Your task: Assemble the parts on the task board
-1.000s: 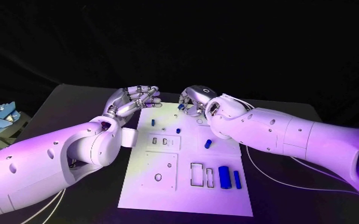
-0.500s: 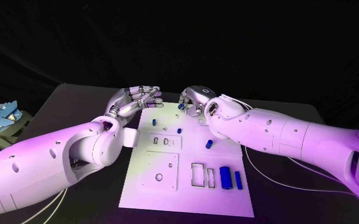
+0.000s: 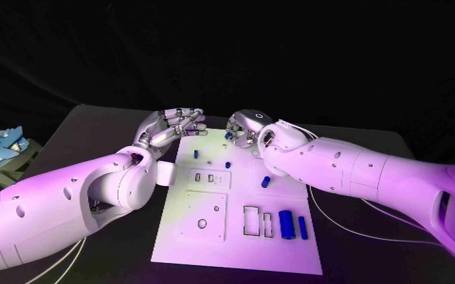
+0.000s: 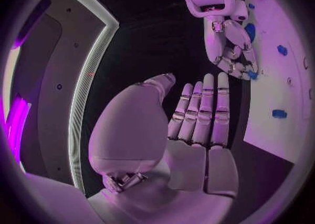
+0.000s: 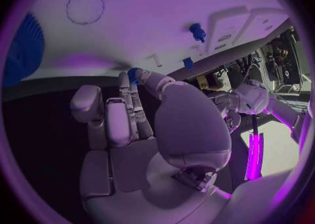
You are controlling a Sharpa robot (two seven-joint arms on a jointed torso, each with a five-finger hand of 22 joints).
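Right hand (image 3: 246,128) pinching a blue part (image 5: 133,72) at the board's (image 3: 237,244) upper edge, probably to seat it; left hand (image 3: 171,126) empty, fingers straight, upper left, clear.

A black table (image 3: 85,133) carries the work; a pale blue-grey object (image 3: 10,141) lies at its left edge.

Both hands hover at the task board's (image 3: 237,244) far edge, left hand (image 3: 171,126) beside right hand (image 3: 244,127).
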